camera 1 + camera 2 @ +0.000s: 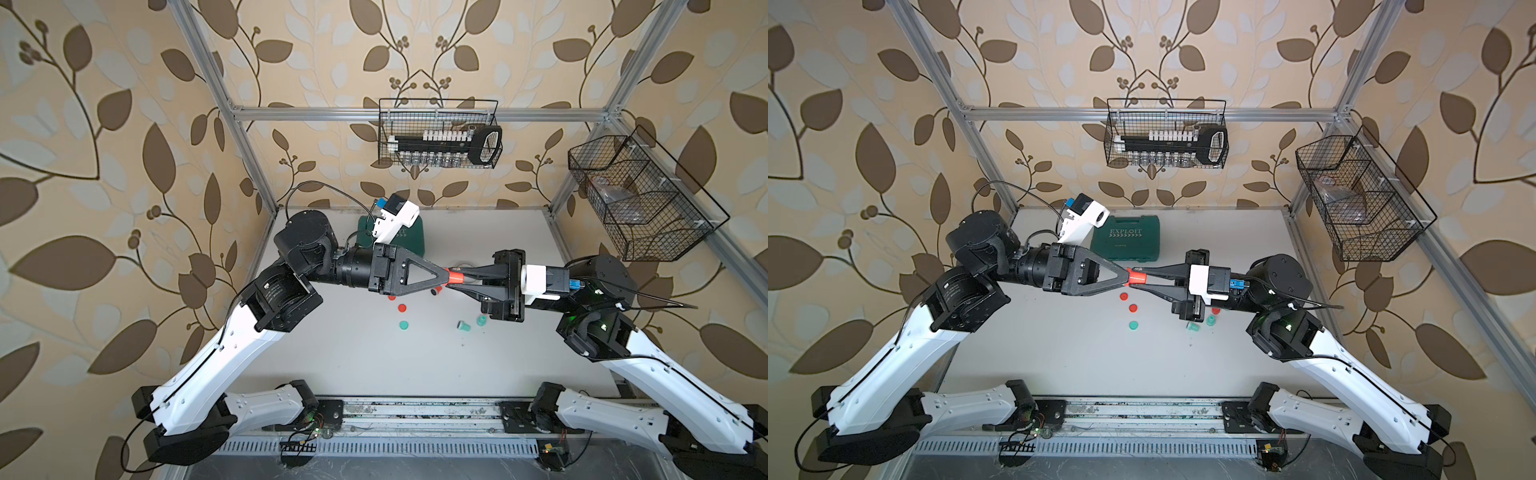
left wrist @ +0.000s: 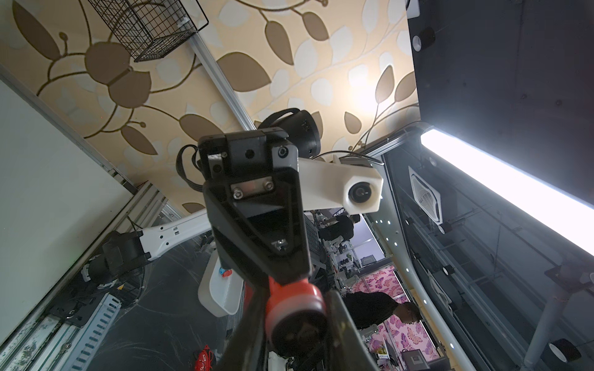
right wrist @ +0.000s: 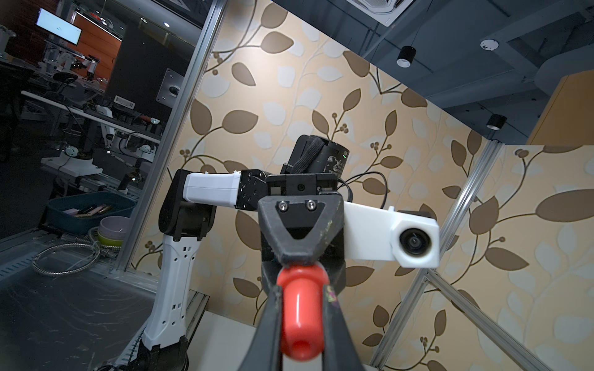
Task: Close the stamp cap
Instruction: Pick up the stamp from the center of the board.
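The red stamp (image 1: pixel 455 277) hangs level in mid-air over the middle of the white table (image 1: pixel 353 357), between the 2 arms. The left gripper (image 1: pixel 448 277) is clamped on one end of it, and the right gripper (image 1: pixel 460 279) is closed tight on the other end, so their tips nearly meet. On the table below lie a few red and green pieces (image 1: pixel 404 325), with a green case (image 1: pixel 1125 239) behind.
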`<state>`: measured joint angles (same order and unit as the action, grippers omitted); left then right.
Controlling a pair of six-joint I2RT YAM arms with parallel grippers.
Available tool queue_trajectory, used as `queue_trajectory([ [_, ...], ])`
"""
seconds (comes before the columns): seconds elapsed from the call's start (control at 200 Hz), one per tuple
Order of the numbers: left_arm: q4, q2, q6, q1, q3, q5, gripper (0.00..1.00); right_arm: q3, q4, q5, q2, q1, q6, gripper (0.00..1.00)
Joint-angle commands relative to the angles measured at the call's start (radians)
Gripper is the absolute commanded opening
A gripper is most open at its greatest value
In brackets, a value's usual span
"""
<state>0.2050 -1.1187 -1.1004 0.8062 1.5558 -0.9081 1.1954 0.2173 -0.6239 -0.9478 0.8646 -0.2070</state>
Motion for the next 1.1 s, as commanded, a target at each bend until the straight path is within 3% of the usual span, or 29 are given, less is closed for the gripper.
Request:
queue_trajectory([
  [0.0, -0.028, 0.012, 0.02, 0.006, 0.002, 0.039, 0.14, 0.029, -0.042, 0.005, -0.003, 0.016, -0.007, 0.01],
  [0.18, 0.219, 0.039, 0.172, 0.005, 0.056, 0.222, 0.37, 0.017, -0.074, 0.073, 0.022, 0.017, -0.004, 0.0],
  [0.34, 0.416, 0.07, 0.286, 0.004, 0.106, 0.416, 0.51, -0.011, -0.158, 0.168, 0.066, 0.018, 0.001, 0.0],
  [0.625, 0.69, 0.099, 0.409, 0.004, 0.106, 0.763, 0.54, -0.005, -0.413, 0.41, 0.103, 0.018, 0.062, 0.0],
  [0.785, 0.765, 0.1, 0.46, 0.003, 0.027, 0.912, 0.55, 0.023, -0.564, 0.518, 0.049, 0.017, 0.145, 0.0],
  [1.095, 0.813, -0.054, 0.505, -0.009, -0.147, 0.967, 0.52, 0.088, -0.804, 0.82, -0.095, 0.009, 0.329, 0.0],
])
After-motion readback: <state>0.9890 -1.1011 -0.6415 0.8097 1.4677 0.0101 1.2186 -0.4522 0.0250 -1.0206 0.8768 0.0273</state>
